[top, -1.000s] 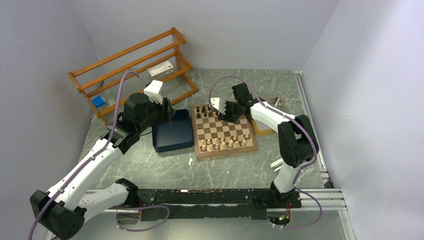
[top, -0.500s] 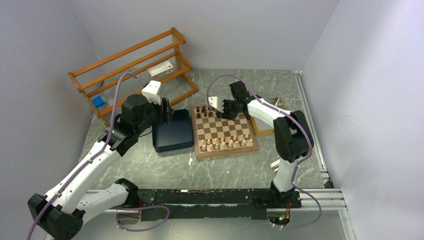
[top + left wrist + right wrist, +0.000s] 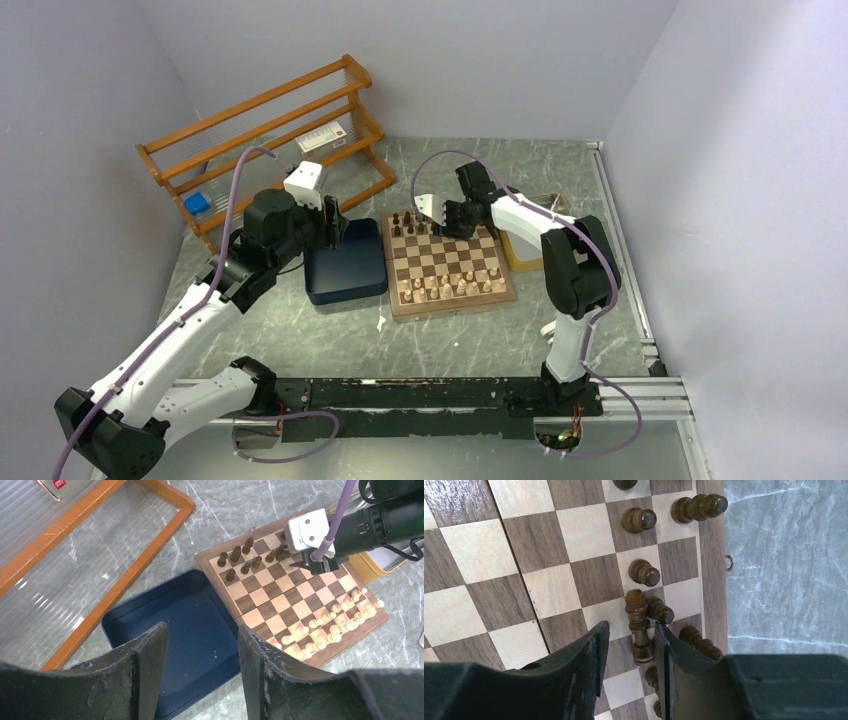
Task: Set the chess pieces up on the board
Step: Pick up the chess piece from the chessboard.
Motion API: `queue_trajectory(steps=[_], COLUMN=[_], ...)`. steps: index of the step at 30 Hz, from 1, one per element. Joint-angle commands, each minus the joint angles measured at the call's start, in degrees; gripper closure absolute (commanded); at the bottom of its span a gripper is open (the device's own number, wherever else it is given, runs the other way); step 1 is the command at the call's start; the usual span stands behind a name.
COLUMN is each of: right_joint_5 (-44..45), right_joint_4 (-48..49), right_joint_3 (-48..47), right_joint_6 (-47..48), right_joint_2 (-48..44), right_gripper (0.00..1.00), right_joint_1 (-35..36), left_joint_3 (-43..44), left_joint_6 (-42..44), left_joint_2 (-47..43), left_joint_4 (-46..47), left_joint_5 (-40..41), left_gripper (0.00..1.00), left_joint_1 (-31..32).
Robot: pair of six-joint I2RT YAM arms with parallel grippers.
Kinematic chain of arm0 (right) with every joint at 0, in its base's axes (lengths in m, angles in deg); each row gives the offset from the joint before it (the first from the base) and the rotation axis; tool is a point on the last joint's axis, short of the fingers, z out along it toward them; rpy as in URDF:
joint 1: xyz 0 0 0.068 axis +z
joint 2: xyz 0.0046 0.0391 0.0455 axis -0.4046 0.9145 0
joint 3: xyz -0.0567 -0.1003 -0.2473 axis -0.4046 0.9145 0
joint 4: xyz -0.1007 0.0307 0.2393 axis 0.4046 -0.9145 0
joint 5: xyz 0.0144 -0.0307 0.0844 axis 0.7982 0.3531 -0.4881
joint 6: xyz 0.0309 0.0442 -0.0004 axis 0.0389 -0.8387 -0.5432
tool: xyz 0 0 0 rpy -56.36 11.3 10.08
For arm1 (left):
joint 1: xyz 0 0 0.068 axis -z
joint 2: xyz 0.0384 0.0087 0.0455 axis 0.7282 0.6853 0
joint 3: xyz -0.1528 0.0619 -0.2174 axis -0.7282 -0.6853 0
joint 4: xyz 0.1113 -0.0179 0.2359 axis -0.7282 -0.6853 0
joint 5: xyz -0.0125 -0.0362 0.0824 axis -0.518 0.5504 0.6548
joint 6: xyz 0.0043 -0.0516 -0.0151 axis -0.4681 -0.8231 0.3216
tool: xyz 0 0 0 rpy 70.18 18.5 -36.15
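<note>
Right gripper (image 3: 630, 627): half-open astride a chess piece (image 3: 639, 625), far edge of the board (image 3: 711, 580).
Left gripper (image 3: 202, 630): we see it open, empty.

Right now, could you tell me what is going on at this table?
The right gripper is at the far edge of the board, its open fingers straddling one dark chess piece. Other dark pieces sit nearby; the pale pieces stand in the near rows. The left gripper hovers open and empty above the blue tray.
</note>
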Motion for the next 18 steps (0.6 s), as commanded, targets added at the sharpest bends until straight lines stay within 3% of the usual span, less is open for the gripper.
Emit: queue_trajectory(steps=[1,18], right_joint_5=[0.2,1.8], right_joint_4=[-3.9,-13.9], right_joint_3=[-1.9,-4.2], right_joint_6=[1.3,1.3], right_joint_2=[1.5,4.1], right_gripper=[0.58,0.62], right_joint_1=[-0.2,1.7], left_joint_3=[-0.3,-0.3], left_joint_6=[0.7,0.6], left_joint_2=[-0.9,-0.9], left_joint_4=[0.0,0.1], left_joint_5=[0.9,0.8], left_gripper=[0.41,0.41], left_joint_1=[0.4,0.4])
